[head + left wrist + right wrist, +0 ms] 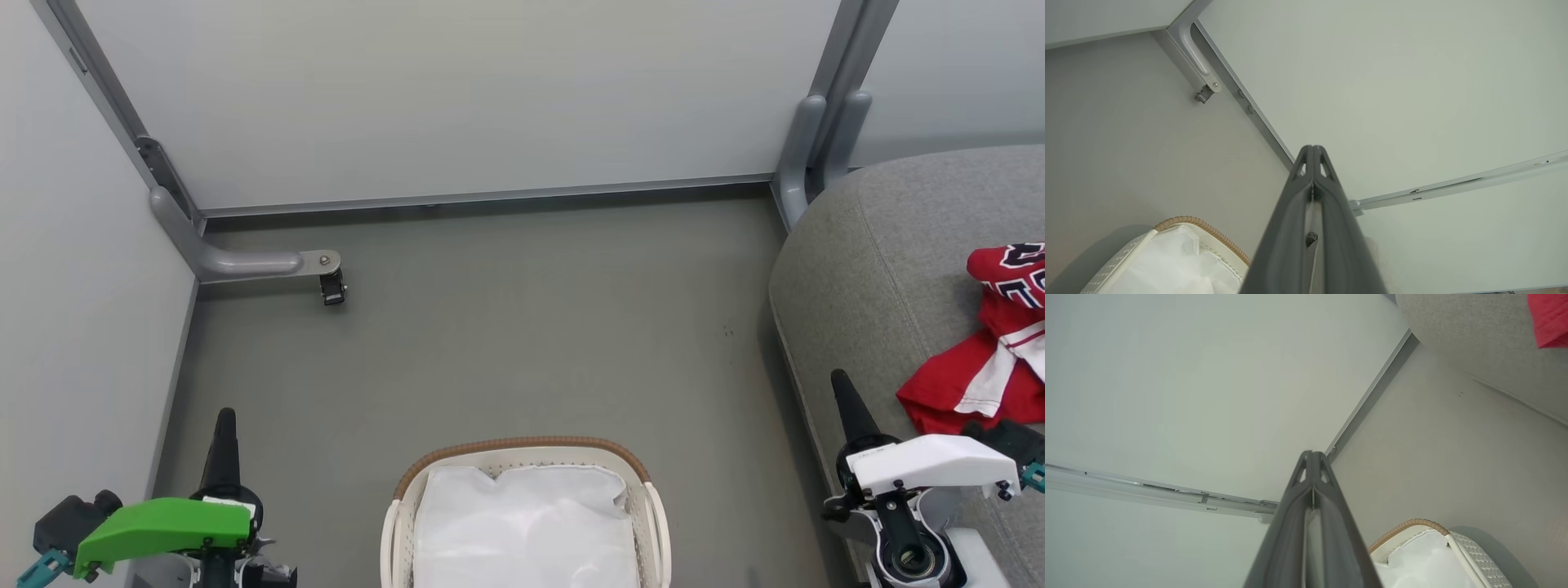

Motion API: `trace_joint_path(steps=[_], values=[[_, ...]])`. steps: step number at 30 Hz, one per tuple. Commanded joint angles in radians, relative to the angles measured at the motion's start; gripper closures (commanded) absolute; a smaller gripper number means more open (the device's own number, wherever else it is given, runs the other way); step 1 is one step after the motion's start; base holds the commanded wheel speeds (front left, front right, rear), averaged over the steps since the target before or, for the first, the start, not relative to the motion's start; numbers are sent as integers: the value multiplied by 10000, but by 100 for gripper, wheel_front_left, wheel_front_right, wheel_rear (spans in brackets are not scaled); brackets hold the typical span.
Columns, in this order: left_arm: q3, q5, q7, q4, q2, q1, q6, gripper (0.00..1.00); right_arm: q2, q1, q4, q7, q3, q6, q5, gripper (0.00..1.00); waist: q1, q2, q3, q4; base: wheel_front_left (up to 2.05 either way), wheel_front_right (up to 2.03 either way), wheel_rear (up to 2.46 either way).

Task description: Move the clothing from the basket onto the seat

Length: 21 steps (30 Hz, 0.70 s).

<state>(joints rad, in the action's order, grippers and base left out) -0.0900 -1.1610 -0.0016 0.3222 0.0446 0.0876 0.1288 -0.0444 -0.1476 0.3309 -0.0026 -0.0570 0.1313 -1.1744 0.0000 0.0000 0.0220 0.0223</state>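
Clothing [992,351] lies on the seat [882,269], basket [522,447] holds just lining [522,523], so left pincer [226,415] and right pincer [838,379] hover closed, empty.

The only writing in sight is the black-and-white block lettering on the red jersey [1004,314], which lies crumpled on the grey seat [882,269] at the right edge of the head view. The characters are folded into the cloth and cut by the picture's edge, so only curved fragments show and no letter or number can be read for certain. A small pale patch on the body of the left gripper [226,414] is too small to tell whether it bears print.
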Motion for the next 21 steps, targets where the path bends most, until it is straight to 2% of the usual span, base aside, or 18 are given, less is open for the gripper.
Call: trace_joint_path(steps=[1, 21], values=[[-37, -272, 50, -142, 67, 212, 20, 100, -58, 85, -144, 68, -62, -5, -258, 100, 0, 0, -5, -5, 0, 0, 0], [-137, -2061, 533, -424, 77, 241, 25, 100, -70, 233, -467, 535, -284, -7, -1981, 100, 0, 0, -71, -84, 0, 0, 0]])
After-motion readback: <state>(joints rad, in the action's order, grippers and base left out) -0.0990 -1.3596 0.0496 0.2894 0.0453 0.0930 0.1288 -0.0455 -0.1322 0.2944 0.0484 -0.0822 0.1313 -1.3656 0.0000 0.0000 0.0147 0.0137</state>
